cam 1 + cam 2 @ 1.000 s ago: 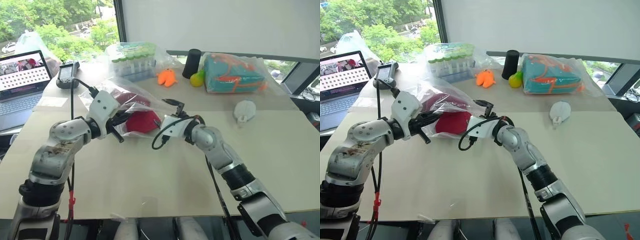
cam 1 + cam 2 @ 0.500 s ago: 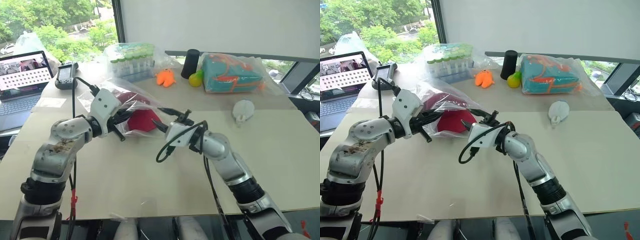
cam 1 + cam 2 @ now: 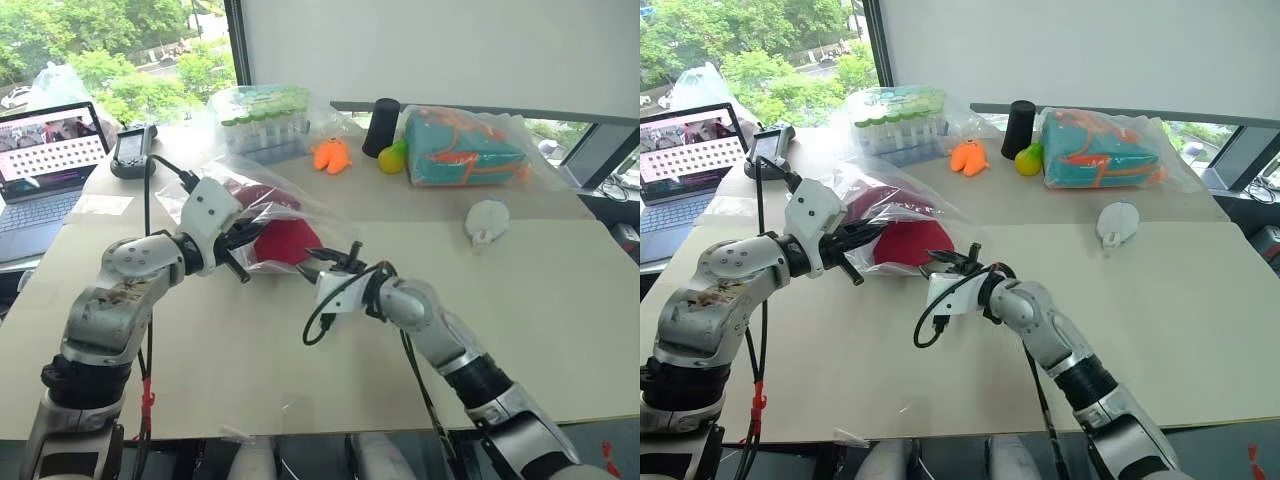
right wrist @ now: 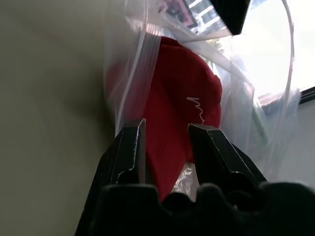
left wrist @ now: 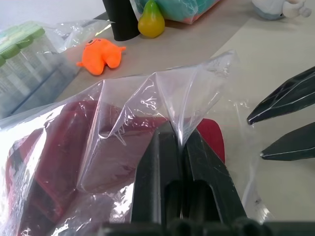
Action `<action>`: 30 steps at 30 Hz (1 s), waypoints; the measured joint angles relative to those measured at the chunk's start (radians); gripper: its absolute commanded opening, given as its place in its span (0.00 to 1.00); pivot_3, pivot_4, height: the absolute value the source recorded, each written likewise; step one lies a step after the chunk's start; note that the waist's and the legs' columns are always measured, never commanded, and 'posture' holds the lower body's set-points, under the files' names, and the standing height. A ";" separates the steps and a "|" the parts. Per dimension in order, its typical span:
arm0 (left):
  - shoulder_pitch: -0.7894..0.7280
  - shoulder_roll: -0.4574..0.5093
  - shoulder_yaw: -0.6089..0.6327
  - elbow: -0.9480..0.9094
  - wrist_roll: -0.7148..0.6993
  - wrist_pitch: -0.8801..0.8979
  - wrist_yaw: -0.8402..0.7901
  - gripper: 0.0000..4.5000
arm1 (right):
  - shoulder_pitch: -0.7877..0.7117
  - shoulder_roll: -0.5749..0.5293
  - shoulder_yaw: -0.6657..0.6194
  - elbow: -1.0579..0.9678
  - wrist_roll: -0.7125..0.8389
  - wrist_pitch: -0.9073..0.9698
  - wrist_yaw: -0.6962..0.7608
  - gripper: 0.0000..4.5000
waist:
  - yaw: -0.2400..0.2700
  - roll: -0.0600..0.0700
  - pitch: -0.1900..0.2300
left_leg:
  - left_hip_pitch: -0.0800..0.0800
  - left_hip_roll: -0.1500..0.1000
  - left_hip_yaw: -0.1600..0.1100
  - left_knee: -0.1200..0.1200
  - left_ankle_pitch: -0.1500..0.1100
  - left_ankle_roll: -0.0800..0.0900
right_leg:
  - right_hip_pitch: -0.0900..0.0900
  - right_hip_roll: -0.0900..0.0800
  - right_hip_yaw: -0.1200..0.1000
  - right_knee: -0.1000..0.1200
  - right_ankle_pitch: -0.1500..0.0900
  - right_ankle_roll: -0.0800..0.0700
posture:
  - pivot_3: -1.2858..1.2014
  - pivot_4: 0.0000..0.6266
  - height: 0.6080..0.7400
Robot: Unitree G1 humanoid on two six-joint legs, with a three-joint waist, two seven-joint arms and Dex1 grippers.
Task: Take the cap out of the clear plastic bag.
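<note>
The maroon cap [image 3: 285, 240] lies inside the clear plastic bag [image 3: 290, 205] at mid-table, its white script [image 4: 194, 105] facing the bag's mouth. My left gripper [image 5: 179, 132] is shut on a raised fold of the bag's film, holding the mouth up. Low over the table at that mouth, my right gripper [image 3: 312, 262] points at the cap's brim. Its fingers [image 5: 280, 101] stand a little apart, with the cap showing between the tips. In the right wrist view the cap [image 4: 182, 103] sits just past the two fingertips.
At the back stand a bagged tube rack [image 3: 262, 120], an orange toy [image 3: 333, 155], a black cylinder [image 3: 384, 125], a yellow-green pear [image 3: 393, 158] and a bagged teal box [image 3: 465, 148]. A white rounded object lies right. A laptop [image 3: 45, 165] sits far left.
My right gripper has sunk toward the table and drawn in to the bag's mouth, and its jaws have narrowed from wide apart. The left gripper has kept its hold and place.
</note>
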 measured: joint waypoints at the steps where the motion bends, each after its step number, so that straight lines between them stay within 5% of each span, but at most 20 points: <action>1: 0.000 -0.001 0.000 -0.002 0.000 0.002 0.001 0.00 | -0.017 0.005 0.003 0.025 -0.008 -0.002 -0.005 0.40 | 0.000 0.000 0.000 | 0.000 0.000 0.000 0.000 0.000 0.000 | 0.000 0.000 0.000 0.000 0.000 0.000 | 0.52 0.24 1.00; 21: 0.002 -0.012 0.000 -0.018 0.000 0.019 0.010 0.00 | -0.089 -0.007 0.053 0.210 -0.069 -0.058 0.002 0.40 | 0.000 0.000 0.000 | 0.000 0.000 0.000 0.000 0.000 0.000 | 0.000 0.000 0.000 0.000 0.000 0.000 | 0.52 0.24 1.00; 30: 0.002 -0.017 0.000 -0.020 0.000 0.019 0.012 0.00 | -0.195 0.118 0.066 0.383 -0.139 0.000 -0.092 0.40 | -0.012 0.000 0.000 | 0.000 0.000 -0.001 0.000 0.000 0.000 | 0.000 0.000 0.000 0.000 0.000 0.000 | 0.52 0.24 1.00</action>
